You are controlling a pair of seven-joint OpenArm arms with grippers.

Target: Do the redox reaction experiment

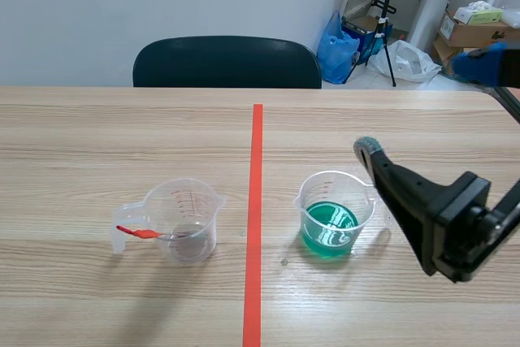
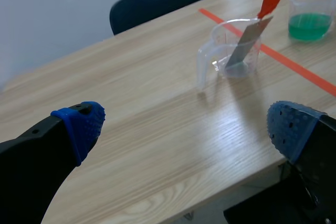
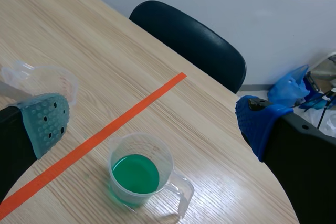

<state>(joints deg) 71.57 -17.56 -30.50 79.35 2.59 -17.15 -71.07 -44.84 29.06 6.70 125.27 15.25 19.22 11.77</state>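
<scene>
Scene view has two clear plastic cups standing on the tabletop (image 1: 122,136), one on each side of the red tape line (image 1: 256,201). The cup of green liquid (image 1: 333,217) is right of the line, about a third full. The left cup (image 1: 185,219) holds a metal strip (image 1: 162,235) that leans across it, with its red tip poking out over the rim on the handle side. The right end effector (image 1: 422,107) hangs released just right of and above the cup of green liquid, and its fingers (image 3: 44,121) are spread wide with nothing between them. From its wrist camera the cup sits under the gap, with its handle on the near right side. The left end effector (image 2: 186,127) is also released and empty, well apart from the left cup and out near the tabletop's edge. Both cups look thin and light, so the walls will probably flex under a hard squeeze, and the green liquid will slosh if the cup is tilted or jerked. A hold on the handle, or across the body below the rim, kept upright, seems safest. The strip looks thin, stiff and smooth, so the raised red tip is the likely place to pinch it.
</scene>
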